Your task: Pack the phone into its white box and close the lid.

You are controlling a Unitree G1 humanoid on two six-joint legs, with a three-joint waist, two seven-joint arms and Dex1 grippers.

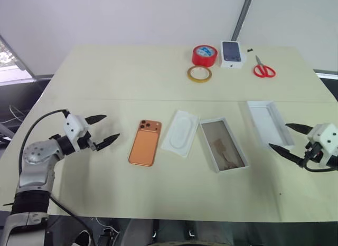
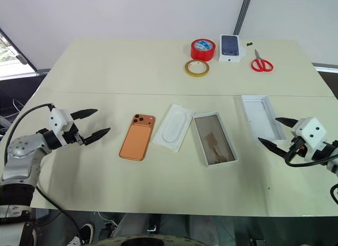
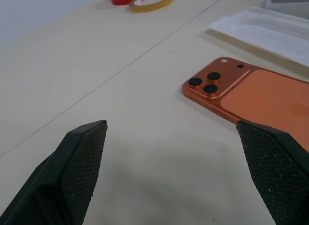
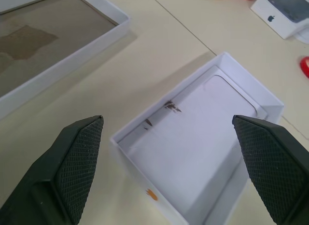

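Note:
The copper-orange phone (image 1: 146,142) lies face down on the table, its black lenses (image 3: 205,83) toward the far side. Just left of it my left gripper (image 1: 103,129) hovers open and empty, pointing at the phone. Right of the phone come a flat white insert (image 1: 180,132), then the white box (image 1: 223,144) with its brownish floor, open side up. Farther right the lid (image 1: 269,122) rests upside down, white inside (image 4: 193,147). My right gripper (image 1: 286,138) stands open and empty at the lid's near right corner.
At the table's far side sit a red tape roll (image 1: 204,55), a yellowish tape ring (image 1: 199,73), a small white box printed with a dark phone (image 1: 231,53) and red scissors (image 1: 262,68). Bare tabletop lies along the front edge (image 1: 174,217).

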